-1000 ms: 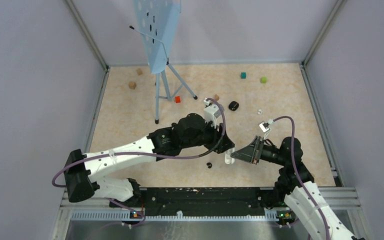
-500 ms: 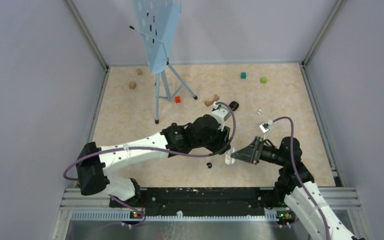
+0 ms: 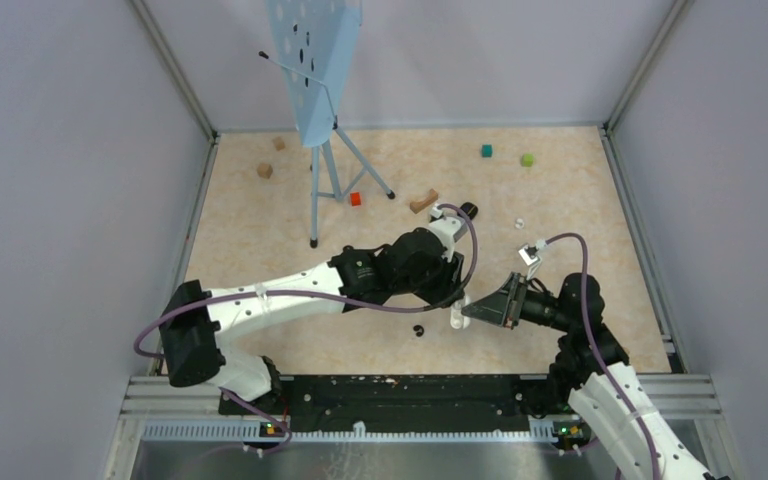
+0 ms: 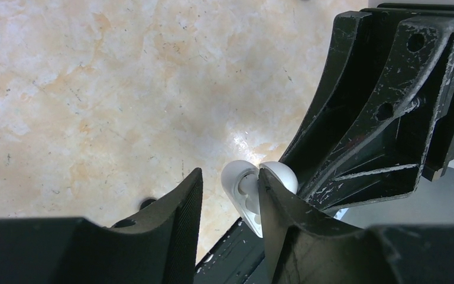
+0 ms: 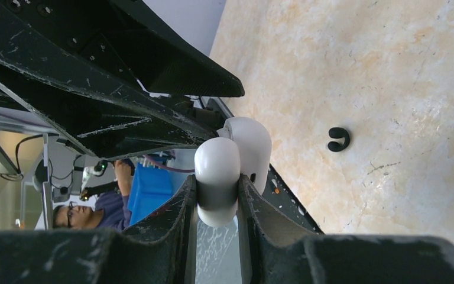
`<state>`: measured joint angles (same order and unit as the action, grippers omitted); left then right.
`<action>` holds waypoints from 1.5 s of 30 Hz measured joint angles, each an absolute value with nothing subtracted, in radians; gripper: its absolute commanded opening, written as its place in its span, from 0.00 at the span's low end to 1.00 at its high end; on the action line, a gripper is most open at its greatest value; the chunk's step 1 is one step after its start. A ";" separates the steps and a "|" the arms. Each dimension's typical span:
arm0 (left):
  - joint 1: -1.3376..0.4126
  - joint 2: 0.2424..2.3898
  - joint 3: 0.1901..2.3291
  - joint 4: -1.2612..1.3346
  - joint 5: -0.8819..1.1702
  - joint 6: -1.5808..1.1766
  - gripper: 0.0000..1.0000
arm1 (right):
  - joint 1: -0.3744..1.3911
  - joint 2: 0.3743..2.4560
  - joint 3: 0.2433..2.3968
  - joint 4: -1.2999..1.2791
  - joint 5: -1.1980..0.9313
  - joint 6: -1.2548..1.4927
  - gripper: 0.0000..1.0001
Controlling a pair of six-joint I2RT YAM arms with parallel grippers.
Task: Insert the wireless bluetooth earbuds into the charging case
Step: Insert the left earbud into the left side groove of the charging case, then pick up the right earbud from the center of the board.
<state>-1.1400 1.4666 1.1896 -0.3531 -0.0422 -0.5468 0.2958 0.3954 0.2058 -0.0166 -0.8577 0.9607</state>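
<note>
My right gripper [image 3: 470, 312] is shut on the white charging case [image 5: 217, 177], holding it above the table's near centre with its lid [image 5: 249, 151] swung open. In the left wrist view the case [image 4: 245, 189] shows its white moulded inside. My left gripper [image 4: 230, 174] is beside it with jaws apart. Its right finger [image 4: 275, 213] crosses the front of the case and nothing sits between the fingers. A small black earbud [image 3: 418, 329] lies on the table just left of the case, and the right wrist view also shows this earbud [image 5: 338, 139].
A blue music stand [image 3: 315, 70] on a tripod stands at the back left. Wooden blocks [image 3: 265, 170] [image 3: 423, 201], a red cube [image 3: 355, 198] and green cubes [image 3: 486, 150] [image 3: 527, 159] are scattered behind. A black rounded object [image 3: 468, 210] and a tiny pale bud [image 3: 519, 223] lie behind the grippers.
The left arm has lowered and turned its gripper beside the held case, and its jaws have narrowed. The right arm and the case have stayed still.
</note>
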 measured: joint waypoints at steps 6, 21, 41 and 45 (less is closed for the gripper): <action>-1.141 1.481 1.205 -0.369 -0.045 -0.547 0.39 | 0.296 0.395 0.206 -0.017 -0.857 0.961 0.00; -1.172 1.460 1.233 -0.401 -0.124 -0.550 0.53 | 0.296 0.397 0.241 -0.127 -0.774 0.916 0.00; -1.002 1.687 1.446 -0.286 -0.039 -0.406 0.75 | 0.193 0.467 0.590 -0.765 -0.011 0.817 0.00; -0.956 1.851 1.591 -0.292 0.063 -0.342 0.77 | 0.193 0.417 0.673 -0.841 0.083 0.834 0.00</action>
<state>-0.9558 1.8515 1.5909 -0.2916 0.0631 -0.3416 0.1932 0.4171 0.6731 -0.8406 0.0826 0.8341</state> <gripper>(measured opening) 0.767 0.240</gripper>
